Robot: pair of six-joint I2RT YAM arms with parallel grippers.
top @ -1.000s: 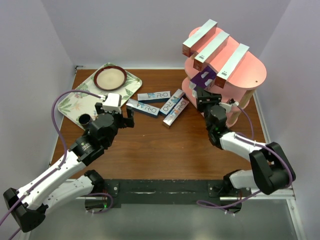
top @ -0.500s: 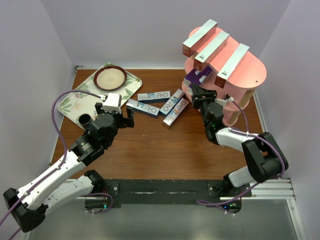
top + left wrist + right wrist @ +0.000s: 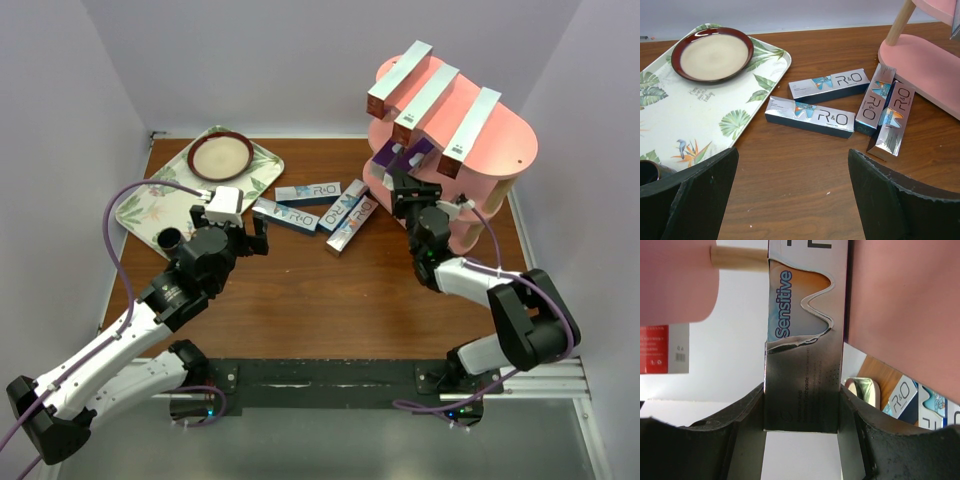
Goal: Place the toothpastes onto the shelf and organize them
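Observation:
The pink shelf (image 3: 490, 135) stands at the right with three toothpastes (image 3: 428, 95) across its top board. My right gripper (image 3: 405, 188) is shut on a purple and silver toothpaste box (image 3: 402, 157), its far end between the shelf's boards. In the right wrist view the box (image 3: 805, 340) sits between both fingers (image 3: 747, 415), pink boards (image 3: 900, 305) on either side. Several silver-blue toothpastes (image 3: 308, 191) lie on the table left of the shelf, also in the left wrist view (image 3: 810, 116). My left gripper (image 3: 232, 235) is open and empty above the table (image 3: 793, 155).
A leaf-patterned tray (image 3: 150, 200) at the back left holds a dark-rimmed plate (image 3: 220, 155) and a black cup (image 3: 170, 239). White walls close in the table on three sides. The shelf's bottom board (image 3: 925, 65) lies next to the loose boxes.
My right gripper has shifted a little with the purple box at the shelf's edge, and the shelf has nudged slightly. The left arm has not moved.

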